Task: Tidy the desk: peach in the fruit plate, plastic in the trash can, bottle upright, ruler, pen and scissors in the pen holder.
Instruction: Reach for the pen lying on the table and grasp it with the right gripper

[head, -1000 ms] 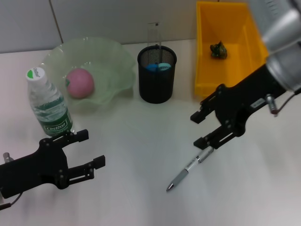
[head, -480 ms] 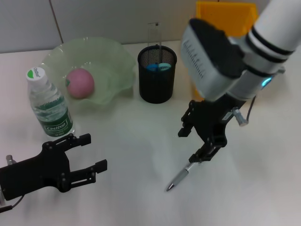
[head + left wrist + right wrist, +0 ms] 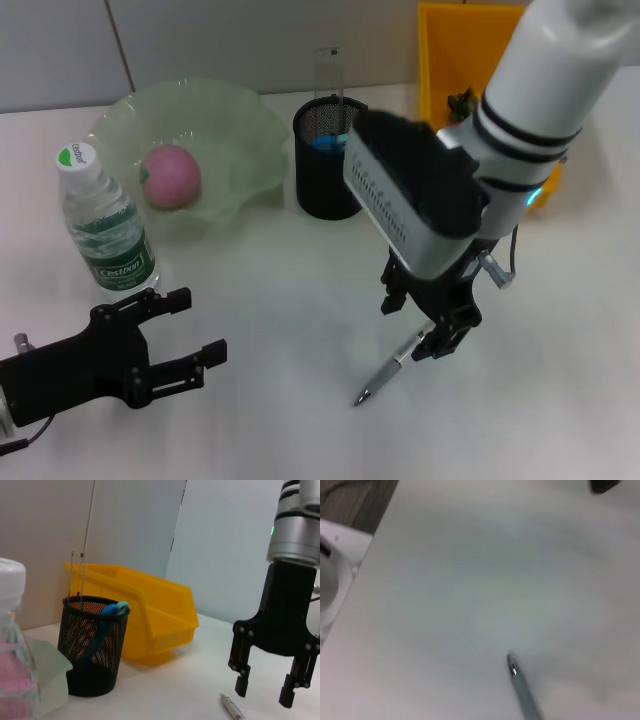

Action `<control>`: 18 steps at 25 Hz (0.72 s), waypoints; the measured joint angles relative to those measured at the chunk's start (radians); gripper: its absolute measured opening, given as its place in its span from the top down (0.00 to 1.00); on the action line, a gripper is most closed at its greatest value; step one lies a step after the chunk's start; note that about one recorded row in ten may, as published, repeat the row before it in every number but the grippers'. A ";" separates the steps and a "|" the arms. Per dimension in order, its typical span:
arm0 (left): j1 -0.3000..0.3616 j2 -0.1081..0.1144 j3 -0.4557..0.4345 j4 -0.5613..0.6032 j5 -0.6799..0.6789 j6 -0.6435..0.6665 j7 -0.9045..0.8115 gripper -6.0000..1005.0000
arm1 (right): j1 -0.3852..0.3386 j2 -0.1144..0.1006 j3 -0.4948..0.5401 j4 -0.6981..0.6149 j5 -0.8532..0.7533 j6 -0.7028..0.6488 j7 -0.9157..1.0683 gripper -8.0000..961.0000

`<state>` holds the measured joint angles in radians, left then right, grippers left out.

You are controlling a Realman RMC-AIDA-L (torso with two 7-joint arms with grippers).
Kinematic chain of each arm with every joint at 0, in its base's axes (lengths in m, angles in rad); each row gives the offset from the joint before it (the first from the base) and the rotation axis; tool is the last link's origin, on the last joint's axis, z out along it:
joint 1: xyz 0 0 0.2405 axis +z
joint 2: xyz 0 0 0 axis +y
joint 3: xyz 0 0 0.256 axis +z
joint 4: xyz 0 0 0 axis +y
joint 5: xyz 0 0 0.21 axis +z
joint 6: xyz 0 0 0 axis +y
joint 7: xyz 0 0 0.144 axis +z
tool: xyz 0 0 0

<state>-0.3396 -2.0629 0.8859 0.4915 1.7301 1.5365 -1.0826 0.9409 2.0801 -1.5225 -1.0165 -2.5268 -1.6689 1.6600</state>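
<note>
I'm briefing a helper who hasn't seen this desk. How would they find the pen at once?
Start from the black mesh pen holder at the back of the white desk and come toward the robot, to below the right hand. The pen lies flat there. It is the only slim silver stick, and the only loose item lying flat.

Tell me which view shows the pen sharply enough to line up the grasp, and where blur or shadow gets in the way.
Head view: pen sharp, right gripper open above its upper end, soft shadow only. Left wrist view: pen's clicker end crisp but the rest cut off at the frame edge. Right wrist view: whole picture blurred, pen smeared.
</note>
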 joint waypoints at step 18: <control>-0.020 -0.007 -0.001 -0.051 -0.001 -0.030 -0.014 0.16 | 0.038 0.008 -0.135 0.093 -0.004 0.083 -0.181 0.40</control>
<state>-0.3594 -2.0703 0.8850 0.4401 1.7295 1.5067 -1.0963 0.9787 2.0883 -1.6573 -0.9238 -2.5307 -1.5860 1.4787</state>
